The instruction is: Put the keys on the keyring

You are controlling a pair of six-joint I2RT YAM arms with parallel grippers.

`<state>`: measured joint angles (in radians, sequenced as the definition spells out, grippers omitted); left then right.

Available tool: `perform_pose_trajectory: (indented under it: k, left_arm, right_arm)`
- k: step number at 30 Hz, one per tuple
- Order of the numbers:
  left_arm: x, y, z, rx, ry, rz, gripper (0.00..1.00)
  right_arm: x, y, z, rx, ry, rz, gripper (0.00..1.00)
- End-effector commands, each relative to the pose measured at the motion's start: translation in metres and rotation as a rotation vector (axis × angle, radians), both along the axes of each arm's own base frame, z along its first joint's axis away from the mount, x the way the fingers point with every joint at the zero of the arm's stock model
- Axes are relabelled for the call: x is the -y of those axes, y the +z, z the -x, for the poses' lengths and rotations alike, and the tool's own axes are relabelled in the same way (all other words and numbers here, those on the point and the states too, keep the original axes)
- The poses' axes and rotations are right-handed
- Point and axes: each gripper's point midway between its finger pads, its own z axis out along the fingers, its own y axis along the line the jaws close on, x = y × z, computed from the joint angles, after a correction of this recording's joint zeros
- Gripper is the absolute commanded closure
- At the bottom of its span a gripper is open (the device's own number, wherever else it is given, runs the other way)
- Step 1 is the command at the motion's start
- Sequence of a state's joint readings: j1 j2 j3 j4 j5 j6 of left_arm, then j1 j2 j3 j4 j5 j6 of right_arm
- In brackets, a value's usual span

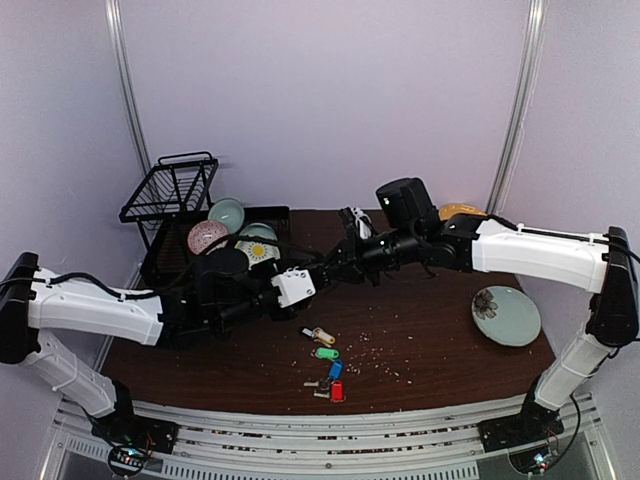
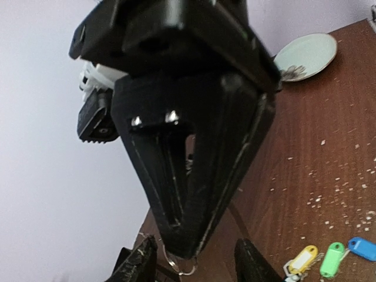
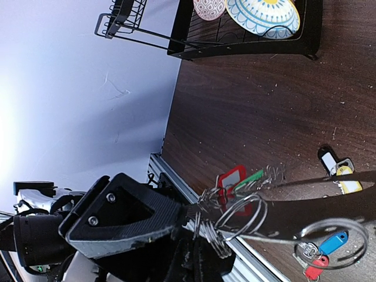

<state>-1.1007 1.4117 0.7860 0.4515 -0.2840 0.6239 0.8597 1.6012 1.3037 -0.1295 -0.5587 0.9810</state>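
Top external view: a dark wooden table (image 1: 430,340) speckled with pale crumbs carries everything. At its far left stands a black wire dish rack (image 1: 172,190) with a tray holding patterned bowls (image 1: 258,245). Near the right edge lies a pale green plate (image 1: 506,316), and an orange-yellow object (image 1: 460,211) shows at the far side behind the right arm.

Both arms reach in to the middle of the table and meet there above its surface. The left gripper (image 3: 188,226) comes from the left, the right gripper (image 2: 194,267) from the right, tips close together. In the right wrist view the right gripper's fingers are closed on a tangle of thin wire loops, the keyring (image 3: 241,217), which is held up off the table with a red-tagged key and a green piece hanging in it. In the left wrist view the left gripper's dark fingers (image 2: 138,264) stand apart at the bottom edge, with a small wire loop between them; I cannot tell whether they touch it.

On the table near the front, just below the grippers, lie the loose keys (image 1: 325,365): a yellow-tagged one (image 1: 322,335) farthest, then green (image 1: 326,353), blue (image 1: 336,369), and red (image 1: 337,391) nearest, close together in a short column.
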Motion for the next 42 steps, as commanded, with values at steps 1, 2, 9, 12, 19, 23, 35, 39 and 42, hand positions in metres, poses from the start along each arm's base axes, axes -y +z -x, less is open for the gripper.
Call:
perform_pose_trajectory:
  k: [1,2,9,12,19,23,35,39,42]
  left_arm:
    - [0.007,0.008,0.032,-0.115,-0.199,0.045,0.50]
    - [0.003,0.006,0.035,-0.125,-0.202,0.046,0.48]
    - [-0.013,0.032,0.078,-0.286,-0.484,0.123,0.34]
    - [-0.018,0.045,0.087,-0.366,-0.544,0.133,0.37]
    - [-0.016,0.064,0.072,-0.485,-0.524,0.175,0.64]
    - [-0.005,0.051,0.066,-0.542,-0.524,0.141,0.68]
    - [0.001,0.056,0.066,-0.509,-0.542,0.211,0.70]
    - [0.003,0.051,0.067,-0.522,-0.554,0.197,0.74]
    - [0.003,0.053,0.067,-0.508,-0.550,0.213,0.80]
  right_arm:
    - [0.007,0.038,-0.005,0.112,-0.007,-0.039,1.00]
    - [0.009,0.040,-0.007,0.116,-0.017,-0.047,1.00]
    - [0.013,0.044,0.017,0.396,0.263,0.049,1.00]
    - [0.030,0.030,0.025,0.550,0.387,0.185,1.00]
    - [0.050,0.038,0.040,0.907,0.570,0.329,1.00]
    - [0.048,0.047,0.045,1.022,0.614,0.378,1.00]
    - [0.025,0.061,0.055,1.213,0.637,0.369,1.00]
    - [0.021,0.069,0.054,1.229,0.609,0.343,1.00]
    - [0.020,0.072,0.052,1.229,0.590,0.342,1.00]
